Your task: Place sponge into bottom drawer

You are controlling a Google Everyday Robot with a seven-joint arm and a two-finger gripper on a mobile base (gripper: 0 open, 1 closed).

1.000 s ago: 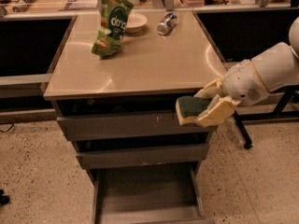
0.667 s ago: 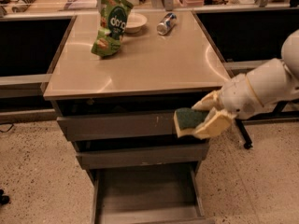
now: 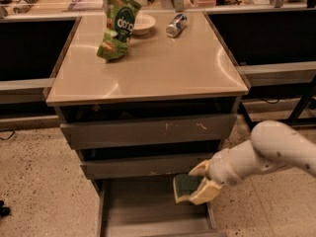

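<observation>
The sponge [image 3: 185, 185], dark green on top with pale yellow foam at its edge, is held in my gripper [image 3: 201, 181]. The gripper is shut on it, with cream fingers [image 3: 207, 193] above and below it. It hangs just over the right back part of the bottom drawer [image 3: 143, 211], which is pulled out as a shallow grey tray at the foot of the cabinet. My white arm [image 3: 276, 152] comes in from the right.
The middle drawer [image 3: 148, 164] and top drawer [image 3: 148, 131] stick out slightly above the open one. On the beige cabinet top [image 3: 148, 68] are a green snack bag [image 3: 117, 27], a white bowl [image 3: 143, 22] and a can [image 3: 176, 25]. Speckled floor lies on both sides.
My gripper has dropped with the sponge from beside the top drawer front down to just above the open bottom drawer, moving slightly left.
</observation>
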